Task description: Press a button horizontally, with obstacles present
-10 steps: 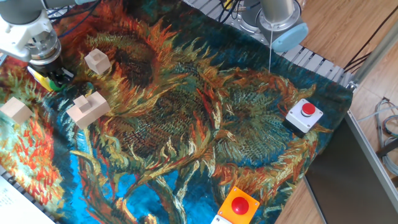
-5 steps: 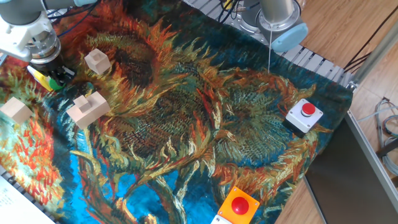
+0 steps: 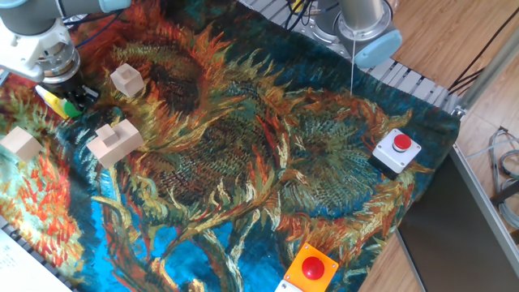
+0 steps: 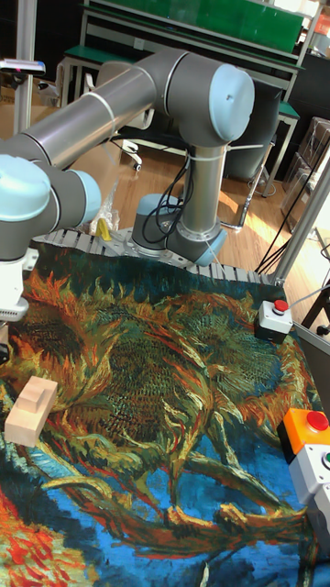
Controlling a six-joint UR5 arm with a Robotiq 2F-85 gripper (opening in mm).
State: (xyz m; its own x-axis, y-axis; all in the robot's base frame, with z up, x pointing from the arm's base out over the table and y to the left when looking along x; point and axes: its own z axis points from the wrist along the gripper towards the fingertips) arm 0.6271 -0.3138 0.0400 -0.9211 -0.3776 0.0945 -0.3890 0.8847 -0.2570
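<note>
The gripper (image 3: 77, 99) sits at the far 9 o'clock edge of the fixed view, pointing down at the cloth-covered table (image 3: 243, 162). Its dark fingertips are right against the button (image 3: 58, 105), a yellow housing with a green cap, which lies on the cloth just at 8 o'clock of the gripper. Finger spacing cannot be determined from either view, and no object is visibly held. Three pale wooden obstacles surround this area: a small cube (image 3: 126, 79) near 2 o'clock of the gripper, a larger notched block (image 3: 114, 141) at 5 o'clock, and a second cube (image 3: 22, 143) at 7 o'clock, all apart from the gripper. A red button on a white-grey housing (image 3: 396, 151) stands well apart at 3 o'clock of the table. A red button on an orange housing (image 3: 310, 268) sits at the 5 o'clock edge. In the tall fixed view, the notched block appears at the 9 o'clock edge; the gripper itself is cut off there.
</note>
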